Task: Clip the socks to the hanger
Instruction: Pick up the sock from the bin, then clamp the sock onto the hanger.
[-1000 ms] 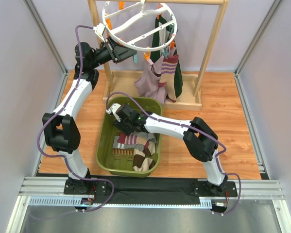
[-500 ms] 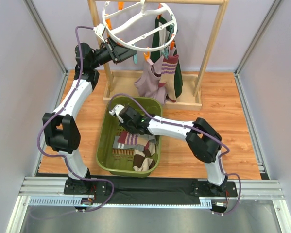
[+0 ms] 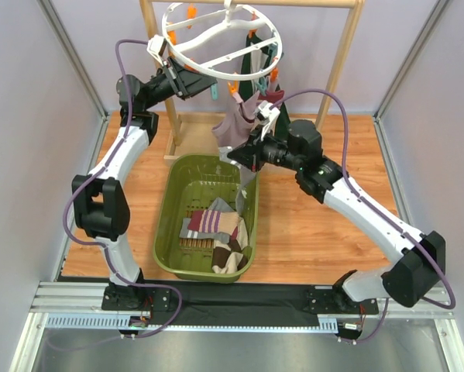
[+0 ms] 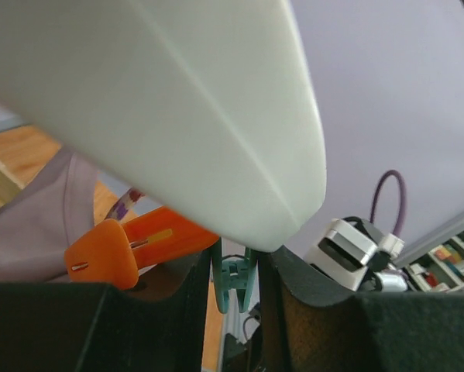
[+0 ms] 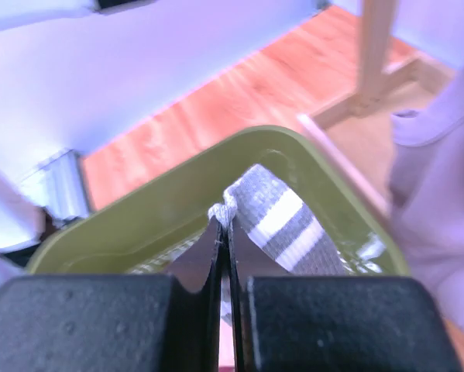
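The right gripper (image 5: 222, 232) is pinched shut on the edge of a grey sock (image 5: 278, 213) with white stripes. The sock hangs straight down from the jaws, long axis roughly vertical, its lower end over the right side of the basket (image 5: 139, 213). More socks (image 3: 212, 225) lie in a heap in the basket's near half.

The left gripper (image 4: 235, 267) is up at the hanger (image 4: 177, 116), its jaws closed in on a teal clip (image 4: 233, 283) that sits between them just under the white ring. An orange clip (image 4: 108, 252) dangles beside it. Whether the squeeze has opened the clip's mouth I cannot tell.

The coming move likely turns on this: the teal clip lies above the right gripper and toward the left arm's side, near but not touching. The sock's held edge points up toward it, so it probably has to rise and slide across into the clip's mouth. The right arm carries the sock, the left arm presents the clip.

Beyond that, other socks (image 3: 235, 128) hang already clipped on the ring's far side, close to the path, and the hanger hooks on the wooden rack (image 3: 336, 70)
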You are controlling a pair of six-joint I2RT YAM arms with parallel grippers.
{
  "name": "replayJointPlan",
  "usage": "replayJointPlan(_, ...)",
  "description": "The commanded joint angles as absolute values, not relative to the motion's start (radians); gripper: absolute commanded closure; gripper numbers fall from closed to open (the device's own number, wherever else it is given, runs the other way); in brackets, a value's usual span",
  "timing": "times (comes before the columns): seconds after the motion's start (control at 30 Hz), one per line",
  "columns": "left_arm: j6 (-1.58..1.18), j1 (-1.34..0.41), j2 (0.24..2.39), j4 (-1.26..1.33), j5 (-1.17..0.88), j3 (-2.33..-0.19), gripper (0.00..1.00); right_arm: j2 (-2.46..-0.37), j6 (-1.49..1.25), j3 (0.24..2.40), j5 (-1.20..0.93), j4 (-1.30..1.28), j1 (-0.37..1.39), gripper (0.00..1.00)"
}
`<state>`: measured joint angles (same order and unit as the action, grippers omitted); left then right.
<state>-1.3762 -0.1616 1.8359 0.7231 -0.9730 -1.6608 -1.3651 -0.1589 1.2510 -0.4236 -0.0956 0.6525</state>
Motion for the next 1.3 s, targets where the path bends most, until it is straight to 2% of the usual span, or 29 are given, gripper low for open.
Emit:
replayJointPlan(0.0, -1.593, -0.158, 1.893, 0.984, -1.02, -1.683, 1.0, -1.416, -0.345, 1.256, -0.682, 0.047, 0.583, 1.0)
replayJointPlan(0.1, -1.66, -0.158, 1.925, 1.086, -1.022, -1.701, 1.0, -1.459, -0.434, 1.288, -0.794, 0.141, 0.533, 1.0)
replayJointPlan(0.37, -1.634, -0.158, 1.914, 1.095, -1.054, -1.718, 1.0, -1.61, -0.753, 1.448, -0.942, 0.409, 0.431, 1.0)
replayJointPlan(0.7, -1.651, -0.158, 1.91, 1.126, -1.043, -1.707, 1.0, -1.788, -1.184, 1.595, -0.974, 0.776, 0.405, 1.0)
replayJointPlan(1.27, -1.755, -0.158, 1.936, 1.241, -1.016, -1.736, 1.0, -1.896, -1.336, 1.651, -0.957, 0.805, 0.393, 1.0)
